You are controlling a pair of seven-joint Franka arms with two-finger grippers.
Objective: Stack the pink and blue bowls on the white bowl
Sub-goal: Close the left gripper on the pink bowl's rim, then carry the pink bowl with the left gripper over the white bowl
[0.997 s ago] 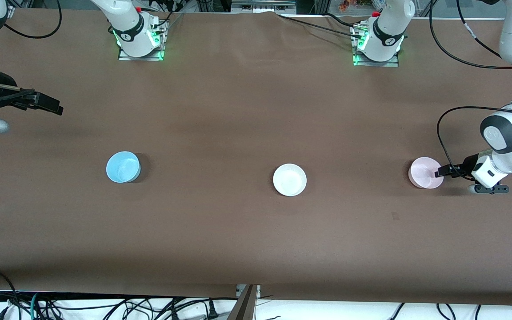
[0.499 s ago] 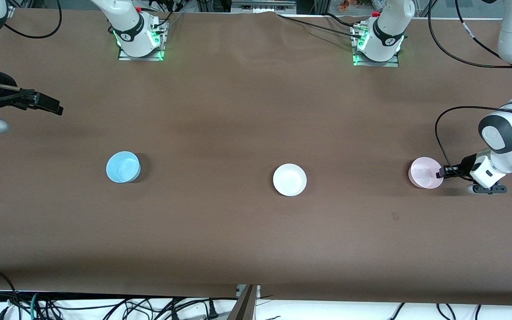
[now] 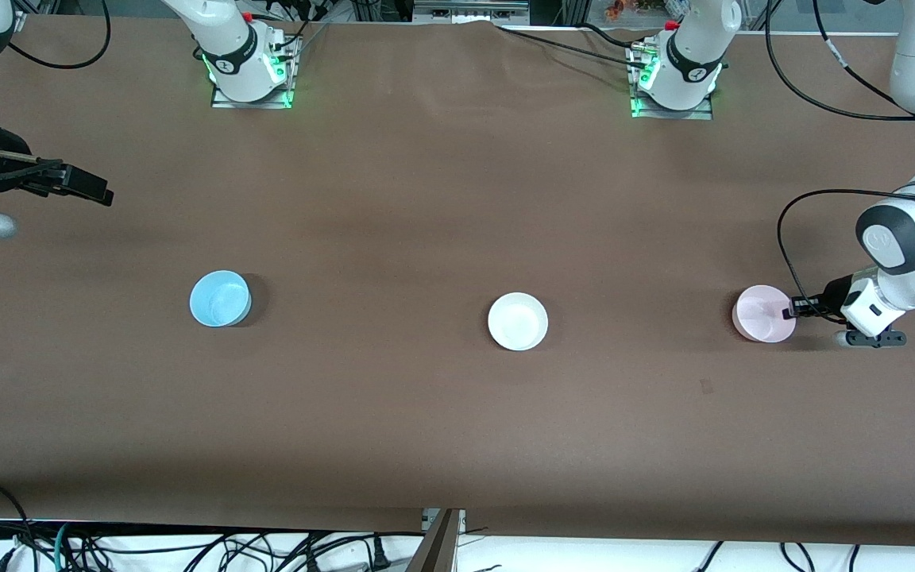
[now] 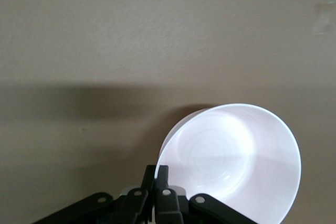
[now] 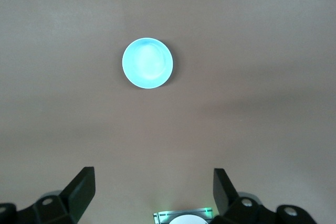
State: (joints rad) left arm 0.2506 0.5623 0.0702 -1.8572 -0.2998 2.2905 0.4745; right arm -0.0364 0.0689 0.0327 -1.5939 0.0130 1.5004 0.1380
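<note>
**Pink bowl pinched, nothing stacked yet**

Pink comes first, it seems: the left gripper [image 3: 793,307] has its fingers pressed together on the rim of the pink bowl [image 3: 762,313], which sits at the middle right of the front view. In the left wrist view the fingertips [image 4: 157,178] nip the rim with the bowl [image 4: 231,166] looking washed-out white (glare, I'd say). Whether it has left the brown table [image 3: 457,413] I can't tell.

The white bowl [image 3: 518,321] sits alone just right of centre, with nothing in it. The blue bowl [image 3: 220,298] sits untouched at middle left.

The right gripper [image 3: 80,184] waits at the upper left edge of the frame, its fingers [image 5: 81,188] spread wide and holding nothing, with the blue bowl [image 5: 148,62] in its wrist view.

So, as I judge it, only the first grasp is made. Carrying pink onto white, then fetching blue and setting it on top, all remains.
</note>
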